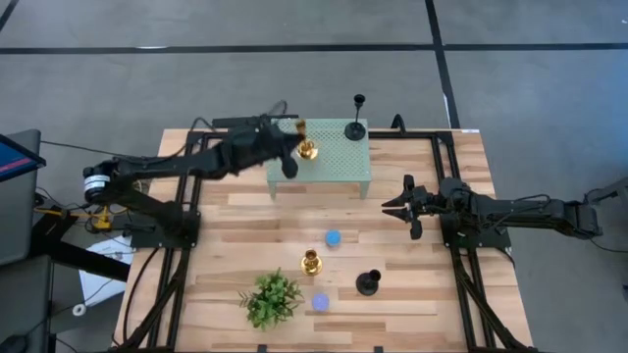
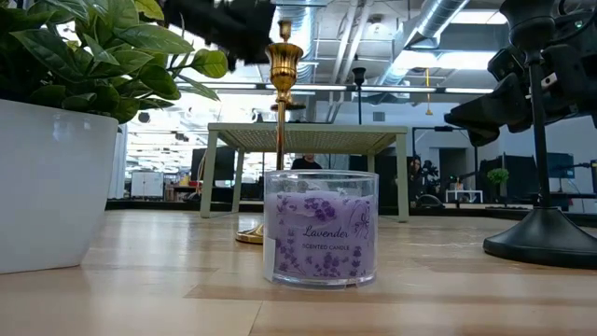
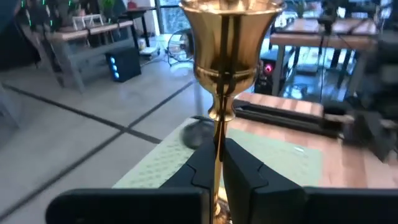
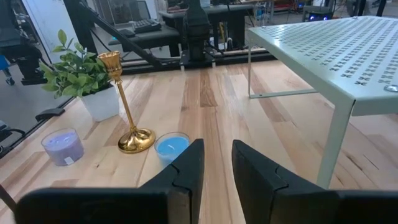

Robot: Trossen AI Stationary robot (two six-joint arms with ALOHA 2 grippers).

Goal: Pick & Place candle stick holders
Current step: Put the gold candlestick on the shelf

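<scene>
Two candle stick holders are remaining on the table (image 1: 412, 294), gold (image 1: 311, 262) and black (image 1: 368, 283) (right hand (image 1: 404, 208) idling released), while one black (image 1: 356, 120) is standing on the green shelf (image 1: 345, 167) and the left hand (image 1: 297, 138) is gripping another gold holder (image 1: 306, 145) above it.

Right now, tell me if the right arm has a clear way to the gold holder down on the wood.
Probably yes. The right gripper hangs open and empty above the table, and the gold holder stands upright ahead of it. The blue and purple candles sit close to its base; the stem looks free to grasp.
</scene>
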